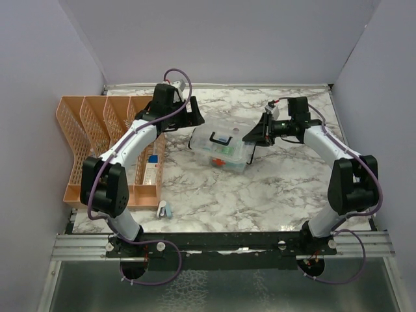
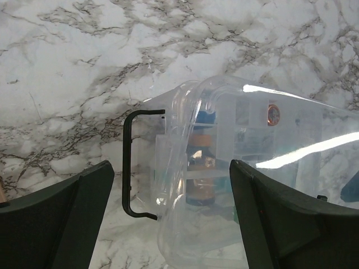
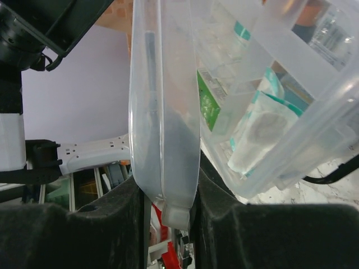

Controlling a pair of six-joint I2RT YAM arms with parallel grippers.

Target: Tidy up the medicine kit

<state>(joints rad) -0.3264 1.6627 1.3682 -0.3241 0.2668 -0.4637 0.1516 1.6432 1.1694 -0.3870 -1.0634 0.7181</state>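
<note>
Nearest the arms' bases, a small white-and-blue item [image 1: 164, 209] lies by the table's near edge, just beside the orange lattice organizer [image 1: 84, 140] on the left. A blue-and-white box [image 1: 152, 166] sits in one of the organizer's slots. Mid-table stands the medicine kit [image 1: 221, 148], with packets visible inside. The right gripper [image 3: 168, 204] is pinched tight on the edge of the clear lid [image 3: 162, 101], which is tipped away from the box. The left gripper [image 2: 171, 168] gapes wide at the kit's end with the black handle [image 2: 127, 168], touching nothing. I judge the lid step is in hand. Next the left gripper should steady the kit while the lid swings.
</note>
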